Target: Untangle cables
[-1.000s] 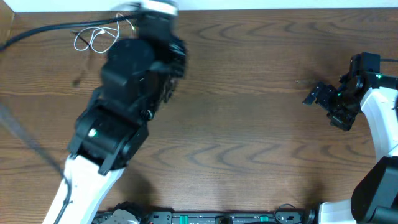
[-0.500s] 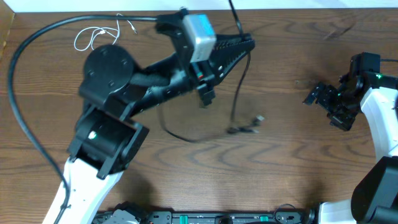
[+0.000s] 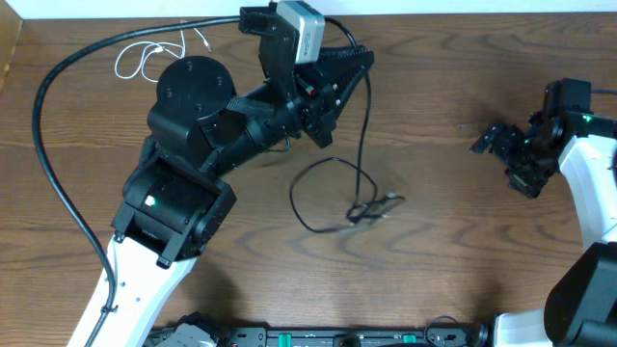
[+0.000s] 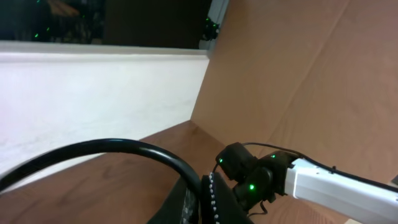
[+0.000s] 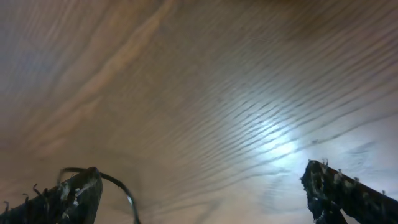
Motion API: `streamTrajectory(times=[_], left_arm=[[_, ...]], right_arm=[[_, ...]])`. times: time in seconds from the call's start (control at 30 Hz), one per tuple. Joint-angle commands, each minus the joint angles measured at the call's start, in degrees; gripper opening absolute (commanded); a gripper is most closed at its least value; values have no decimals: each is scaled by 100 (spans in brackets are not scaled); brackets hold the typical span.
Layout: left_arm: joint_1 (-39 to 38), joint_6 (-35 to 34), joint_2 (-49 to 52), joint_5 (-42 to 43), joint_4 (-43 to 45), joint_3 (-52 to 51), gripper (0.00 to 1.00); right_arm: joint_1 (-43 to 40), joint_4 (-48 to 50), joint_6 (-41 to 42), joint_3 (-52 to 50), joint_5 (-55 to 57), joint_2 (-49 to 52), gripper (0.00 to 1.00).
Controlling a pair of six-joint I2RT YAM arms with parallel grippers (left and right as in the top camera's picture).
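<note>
Cables lie in two places on the table (image 3: 463, 260). The black cable (image 3: 364, 125) runs down from the left pincer (image 3: 362, 61) near the far middle of the table. Its lower length curls into an open loop on the wood and ends in a small cluster of plugs just right of the loop. From overhead the left pincer's fingers narrow to a single point where the cord meets them, so it seems to be pinching the black cable. The left wrist view does not show the fingertips clearly enough to confirm this. The white cable (image 3: 149, 60) lies in loose small loops at the far left of the table, well apart from the black one and from both pincers. A thick black wire (image 3: 43, 145) belonging to the left arm (image 3: 178, 207) sweeps in a wide arc past the white cable. The right pincer (image 3: 489, 145) is held at the right side of the table, far from either cord, its fingers (image 5: 78, 190) spread wide with nothing between them.
</note>
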Motion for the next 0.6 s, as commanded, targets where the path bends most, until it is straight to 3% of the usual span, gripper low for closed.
streamTrajectory(times=[0.0, 0.03, 0.2, 0.27, 0.43, 0.57], left_arm=[[9, -52, -9, -146, -118, 74, 8], [9, -55, -7, -140, -144, 74, 7], [9, -92, 17, -214, -114, 74, 7], [9, -651, 17, -673, -57, 74, 7], [9, -949, 22, -1001, -61, 74, 7], [9, -946, 22, -1001, -96, 74, 7]], right_arm=[[-2, -140, 328, 4, -393, -11, 99], [-9, -160, 212, 4, -544, -13, 99], [358, -63, -2874, -4, -3604, -11, 99], [859, -103, -3630, -33, -3807, -11, 99], [1891, 323, -3136, -92, -3681, -11, 99], [2553, 933, -1792, -92, -3289, -11, 99]])
